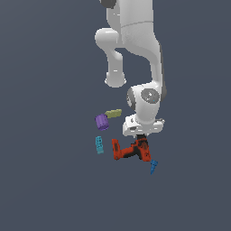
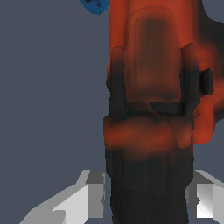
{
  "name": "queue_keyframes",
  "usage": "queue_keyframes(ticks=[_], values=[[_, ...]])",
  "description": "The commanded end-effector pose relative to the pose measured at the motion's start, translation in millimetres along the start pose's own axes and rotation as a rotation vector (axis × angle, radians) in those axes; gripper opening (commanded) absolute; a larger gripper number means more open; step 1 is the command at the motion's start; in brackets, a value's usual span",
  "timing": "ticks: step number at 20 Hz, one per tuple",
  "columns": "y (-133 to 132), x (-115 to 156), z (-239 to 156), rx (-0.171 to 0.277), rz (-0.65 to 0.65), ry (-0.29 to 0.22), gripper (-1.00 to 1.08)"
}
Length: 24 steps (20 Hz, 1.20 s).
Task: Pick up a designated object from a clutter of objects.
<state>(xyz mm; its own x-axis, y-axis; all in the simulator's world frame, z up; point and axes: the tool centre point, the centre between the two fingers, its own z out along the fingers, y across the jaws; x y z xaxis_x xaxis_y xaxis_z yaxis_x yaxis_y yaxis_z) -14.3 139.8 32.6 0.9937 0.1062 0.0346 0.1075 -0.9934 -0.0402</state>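
Observation:
The red-orange drill (image 1: 130,150) with black trim lies among the clutter, near the exterior view's centre. My gripper (image 1: 140,137) comes down onto its upper end from above. In the wrist view the drill (image 2: 151,87) fills the frame, and its black part sits between my two fingers. The left fingertip (image 2: 89,197) and the right fingertip (image 2: 205,199) press against its sides, so the gripper (image 2: 149,197) is shut on the drill. The drill looks level with the other items.
A purple cylinder (image 1: 102,122) and an olive-yellow bar (image 1: 113,113) lie behind the drill. A teal studded block (image 1: 99,145) lies on the exterior view's left of it. A small blue screw-like piece (image 1: 154,166) lies close on its right, and also shows in the wrist view (image 2: 95,6).

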Motion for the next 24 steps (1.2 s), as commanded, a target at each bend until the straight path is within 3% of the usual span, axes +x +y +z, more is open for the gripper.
queue_keyframes(ticks=[1, 11, 24], values=[[3, 0, -7, 0.0, 0.0, 0.005, -1.0], [26, -13, -57, -0.001, 0.0, 0.005, -1.0], [76, -42, -166, 0.002, 0.0, 0.005, -1.0]])
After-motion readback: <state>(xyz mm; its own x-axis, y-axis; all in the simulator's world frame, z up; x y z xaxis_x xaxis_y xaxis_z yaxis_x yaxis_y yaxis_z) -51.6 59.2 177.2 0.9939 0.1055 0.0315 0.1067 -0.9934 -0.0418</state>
